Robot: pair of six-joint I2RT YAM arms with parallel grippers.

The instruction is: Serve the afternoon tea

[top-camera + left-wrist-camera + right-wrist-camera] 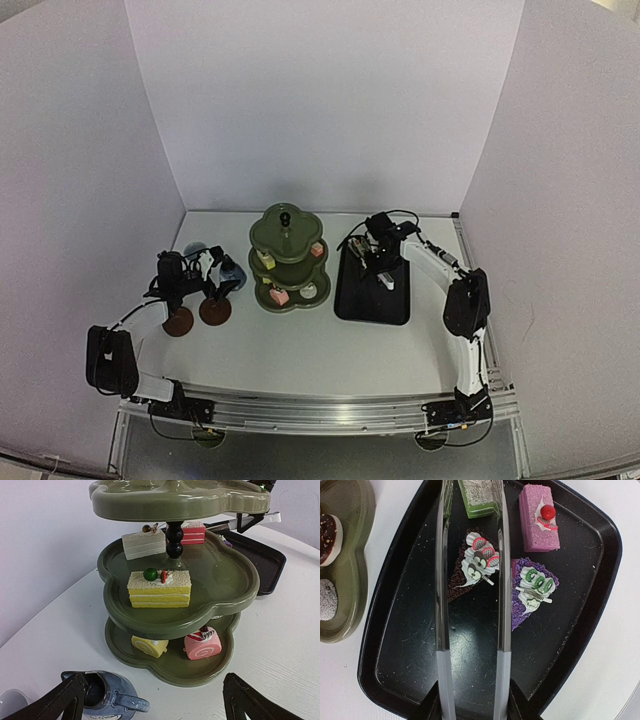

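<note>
The right gripper [474,702] hangs over the black tray [395,645], its fingers clamped on the handle end of the thin metal tongs [442,605]; the tongs' two arms stand narrowly apart, one on each side of the chocolate wedge cake [470,567], though whether they touch it is hard to say from this angle; their tips reach the green cake [477,500] at the tray's far edge; a pink cake [538,520] and a purple wedge cake [530,590] lie toward the tray's right edge. The tray sits on the table [300,350] just right of the olive-green stand [270,235], which stands mid-table near the far edge with cakes on its two lower tiers. The left gripper [155,680] hovers near the table's left edge, jaws spread wide and holding nothing, facing the stand; the small blue jug [107,700] sits just beside one finger; two brown coasters [178,321] rest nearer the front edge.
</note>
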